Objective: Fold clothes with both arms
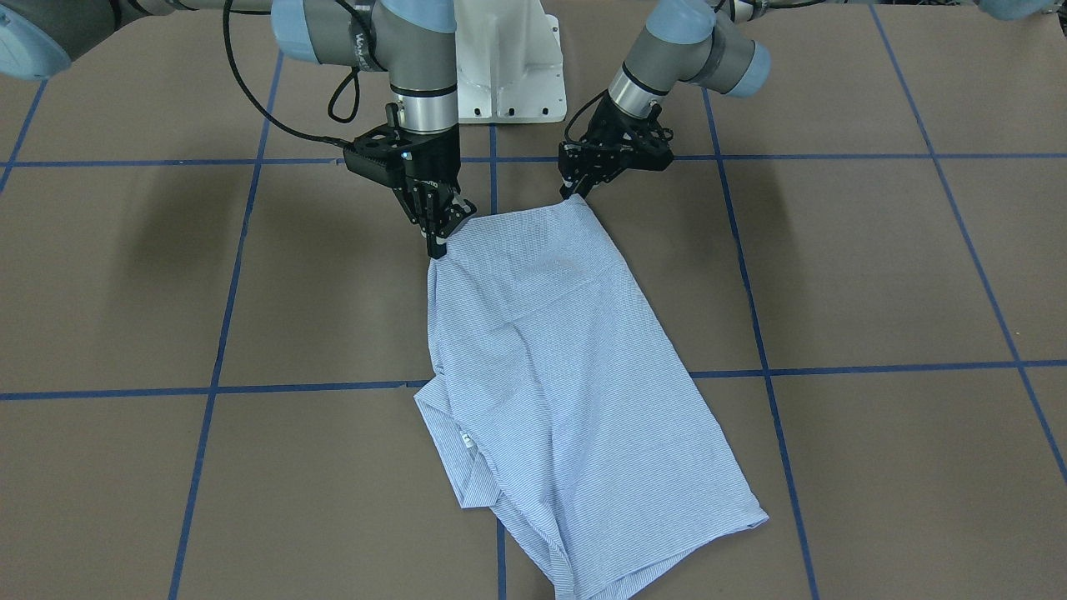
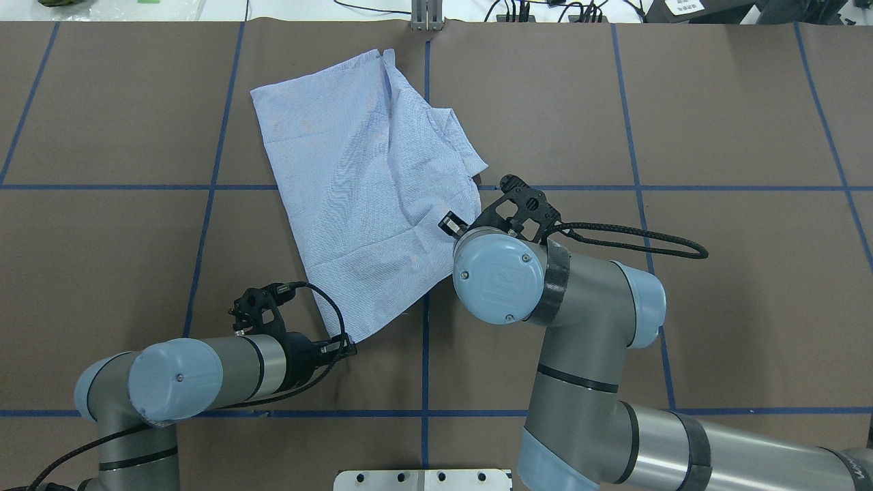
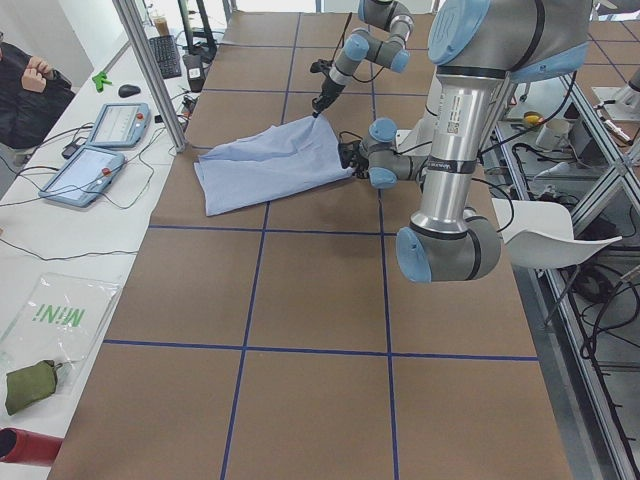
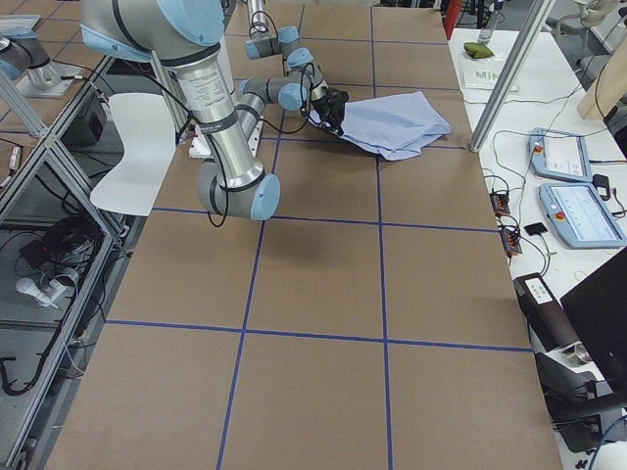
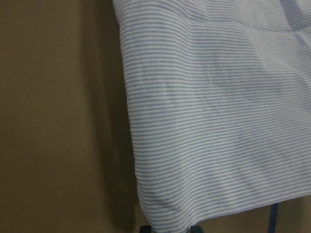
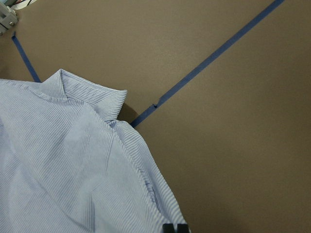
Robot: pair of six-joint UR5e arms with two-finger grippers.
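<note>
The light blue-and-white striped shirt (image 1: 567, 375) lies folded on the brown table and stretches away from the robot, its collar (image 6: 82, 92) in the right wrist view. My left gripper (image 1: 574, 197) is part open at the shirt's near corner, seen also overhead (image 2: 349, 348). My right gripper (image 1: 437, 247) is shut on the other near corner, partly hidden overhead under its own wrist (image 2: 450, 225). Only this corner is held above the table, and the far part of the shirt (image 2: 361, 157) rests on it. Striped cloth (image 5: 218, 121) fills the left wrist view.
The white pedestal base (image 1: 508, 75) stands between the arms. Blue tape lines (image 1: 208, 387) grid the brown table. An operators' bench with tablets (image 3: 100, 150) and a metal post (image 3: 150, 70) lie beyond the table's far edge, close to the shirt's far end.
</note>
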